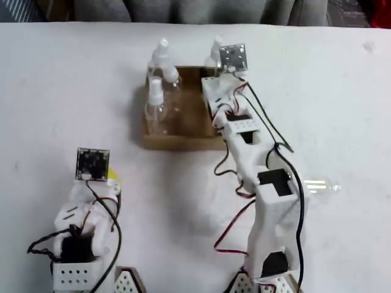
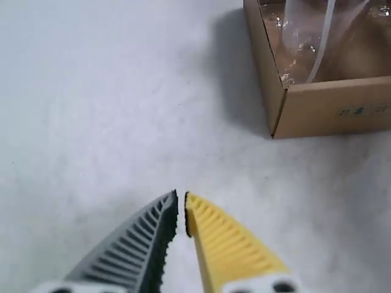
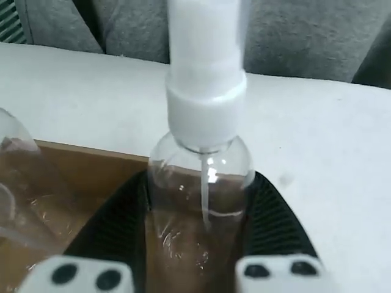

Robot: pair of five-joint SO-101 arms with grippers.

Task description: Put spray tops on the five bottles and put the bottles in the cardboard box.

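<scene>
Nearest the bench's (image 1: 55, 91) front edge, toward its left corner, the left end effector (image 2: 181, 204) is closed on nothing, its grey and yellow fingertips almost touching just above the bare surface. Toward the right edge, partly hidden behind the right arm, a loose bottle (image 1: 319, 186) lies on its side; whether it carries a top cannot be told.

Farther in, around the bench's middle, sits the cardboard box (image 1: 177, 143). Along its left side stand three clear bottles with white spray tops: the near bottle (image 1: 156, 107), the middle bottle (image 1: 171, 79) and the far bottle (image 1: 160, 58).

At the box's far right corner, the right end effector (image 3: 201, 201) grips the held bottle (image 3: 200, 165) upright by its body, a black finger on each side. Its spray top (image 3: 206, 79) is on. Its base is hidden, so whether it touches the box floor cannot be told.
</scene>
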